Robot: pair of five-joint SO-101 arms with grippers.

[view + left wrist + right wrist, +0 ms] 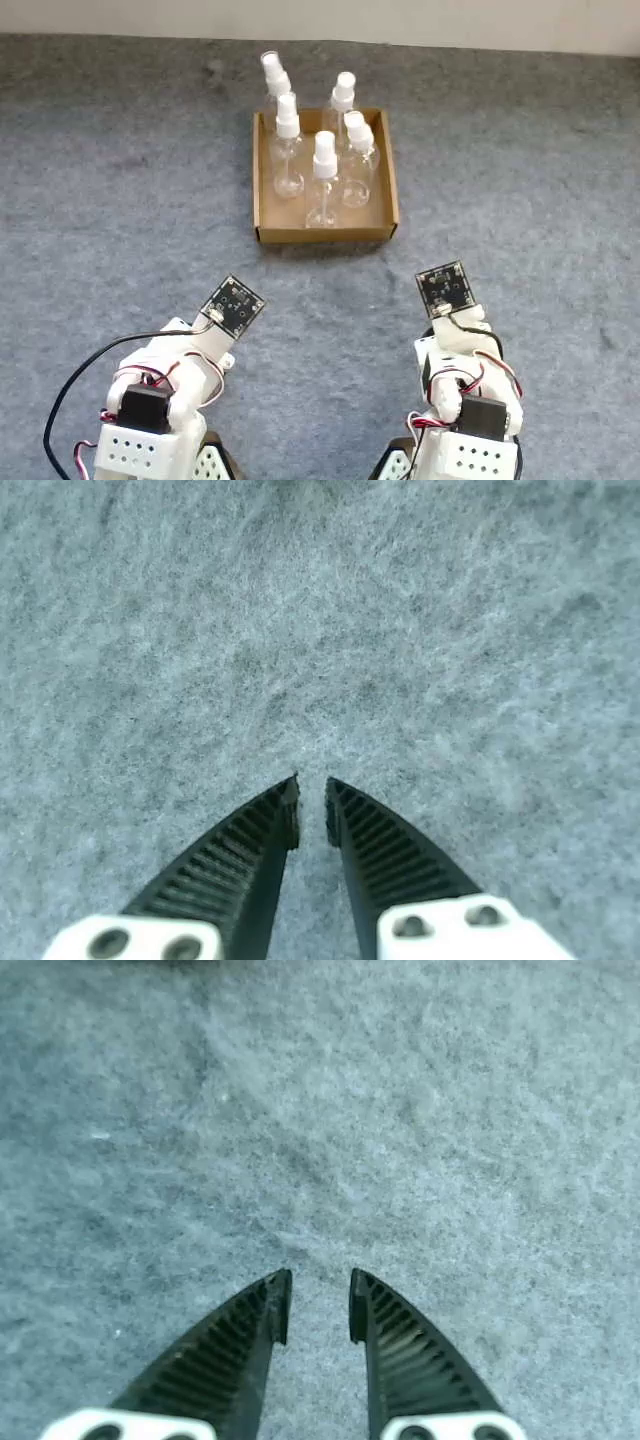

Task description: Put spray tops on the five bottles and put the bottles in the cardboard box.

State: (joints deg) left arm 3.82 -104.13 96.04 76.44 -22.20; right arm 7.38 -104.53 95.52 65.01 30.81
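Several clear bottles, each with a white spray top, stand upright together inside the shallow cardboard box at the middle back of the table. My left arm and right arm sit pulled back near the front edge, well short of the box. The left gripper hangs over bare grey felt with its black ribbed fingers nearly together and nothing between them. The right gripper stands the same way, its tips a narrow gap apart, holding nothing.
Grey felt covers the whole table, with open room left and right of the box and between the box and the arms. A pale wall edge runs along the back.
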